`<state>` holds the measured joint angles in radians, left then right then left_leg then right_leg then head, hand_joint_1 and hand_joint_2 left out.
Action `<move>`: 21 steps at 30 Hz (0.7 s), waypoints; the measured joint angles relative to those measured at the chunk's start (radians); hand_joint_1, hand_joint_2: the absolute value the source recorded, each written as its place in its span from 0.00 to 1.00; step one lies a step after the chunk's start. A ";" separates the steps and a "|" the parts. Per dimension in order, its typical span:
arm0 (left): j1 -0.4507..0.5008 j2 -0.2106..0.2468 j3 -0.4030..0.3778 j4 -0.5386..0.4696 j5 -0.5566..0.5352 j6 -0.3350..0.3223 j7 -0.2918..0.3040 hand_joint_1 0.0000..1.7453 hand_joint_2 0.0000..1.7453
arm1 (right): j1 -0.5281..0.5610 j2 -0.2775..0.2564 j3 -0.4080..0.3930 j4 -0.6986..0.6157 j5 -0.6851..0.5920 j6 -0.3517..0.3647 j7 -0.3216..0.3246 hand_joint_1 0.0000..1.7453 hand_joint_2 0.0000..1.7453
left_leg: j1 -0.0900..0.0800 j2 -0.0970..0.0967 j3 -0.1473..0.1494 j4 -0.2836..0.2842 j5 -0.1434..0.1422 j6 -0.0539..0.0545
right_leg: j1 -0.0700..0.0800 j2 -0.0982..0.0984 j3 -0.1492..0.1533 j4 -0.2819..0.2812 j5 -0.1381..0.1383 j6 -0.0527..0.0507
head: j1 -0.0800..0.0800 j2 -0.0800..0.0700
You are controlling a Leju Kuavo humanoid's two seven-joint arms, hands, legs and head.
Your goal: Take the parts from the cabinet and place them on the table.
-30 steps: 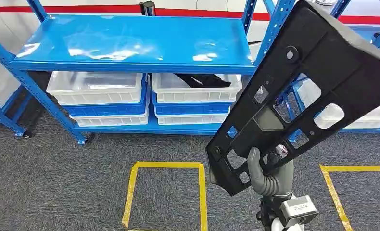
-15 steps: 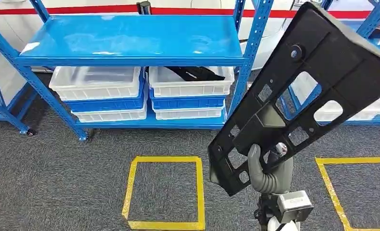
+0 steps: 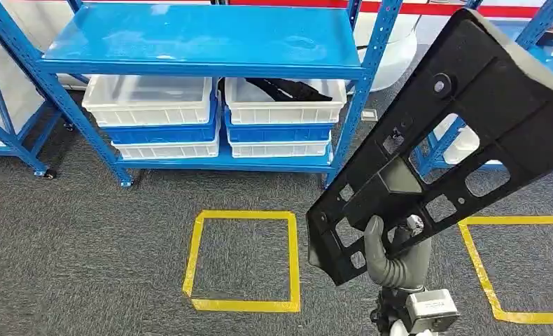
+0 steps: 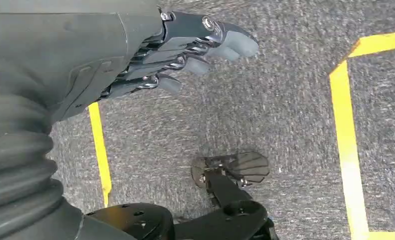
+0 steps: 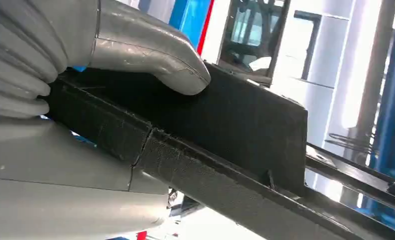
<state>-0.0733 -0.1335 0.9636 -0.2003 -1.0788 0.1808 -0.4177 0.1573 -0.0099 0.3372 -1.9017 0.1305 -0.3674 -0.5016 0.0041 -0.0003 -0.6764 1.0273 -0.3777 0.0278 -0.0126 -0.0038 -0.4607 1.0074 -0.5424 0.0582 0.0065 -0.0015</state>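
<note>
Up high, black part in R hand, tilted.

Grey carpet floor ahead of me, yellow tape squares marked on it. Blue steel shelving holds white plastic bins; white wall behind carries a red stripe.

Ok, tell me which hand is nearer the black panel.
Right. The right hand grips the black panel at its lower end. The left hand hangs over the grey carpet, holding nothing, apart from the panel.
</note>
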 joint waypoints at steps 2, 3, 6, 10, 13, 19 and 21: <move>0.002 0.001 0.000 0.000 -0.002 -0.002 -0.005 0.00 1.00 | 0.007 0.001 0.000 -0.003 0.001 0.000 -0.003 1.00 1.00 | -0.002 0.002 0.002 -0.003 0.014 -0.012 | 0.006 0.001 0.002 -0.028 0.002 -0.013 | -0.003 0.000; 0.001 0.000 0.000 0.000 -0.003 -0.002 -0.005 0.00 1.00 | 0.009 0.001 -0.001 -0.005 0.001 0.000 -0.004 1.00 1.00 | 0.001 0.003 0.003 -0.006 0.021 -0.019 | 0.010 0.002 -0.002 -0.023 0.002 -0.018 | -0.003 0.000; 0.003 0.002 0.000 0.000 -0.008 -0.002 -0.007 0.00 1.00 | 0.011 0.003 -0.003 -0.006 0.001 0.001 -0.004 1.00 1.00 | 0.008 0.001 -0.008 0.011 -0.007 -0.038 | -0.005 0.002 -0.012 -0.031 0.028 -0.046 | -0.004 0.000; 0.005 0.002 0.000 0.000 -0.008 -0.003 -0.007 0.00 1.00 | 0.018 0.005 -0.005 -0.005 0.002 0.003 -0.004 1.00 1.00 | 0.011 -0.002 -0.085 0.287 -0.178 -0.054 | -0.003 -0.001 -0.030 -0.028 0.045 -0.056 | -0.006 0.000; 0.005 0.003 0.000 0.000 -0.008 -0.003 -0.007 0.00 1.00 | 0.022 0.005 -0.005 -0.005 0.002 0.003 -0.004 1.00 1.00 | 0.020 -0.002 0.002 0.193 -0.115 -0.059 | -0.006 0.001 -0.026 -0.023 0.050 -0.053 | -0.007 0.000; 0.006 0.003 0.000 0.001 -0.011 -0.004 -0.011 0.00 1.00 | 0.022 0.005 -0.006 -0.005 0.022 0.008 -0.011 1.00 1.00 | 0.017 -0.008 0.090 0.008 -0.084 -0.040 | 0.002 0.003 -0.057 -0.002 0.049 -0.028 | -0.008 0.000; 0.008 0.005 0.000 0.001 -0.012 -0.003 -0.011 0.00 1.00 | 0.023 0.005 -0.006 -0.005 0.026 0.008 -0.011 1.00 1.00 | 0.012 -0.010 0.085 0.008 -0.083 -0.038 | 0.001 0.002 -0.060 -0.007 0.052 -0.030 | -0.005 0.000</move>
<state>-0.0657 -0.1290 0.9636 -0.1995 -1.0910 0.1782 -0.4288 0.1798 -0.0050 0.3315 -1.9070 0.1568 -0.3589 -0.5131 0.0161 -0.0102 -0.5912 1.0348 -0.4604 -0.0097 -0.0120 -0.0019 -0.5208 1.0000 -0.4906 0.0285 0.0019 -0.0015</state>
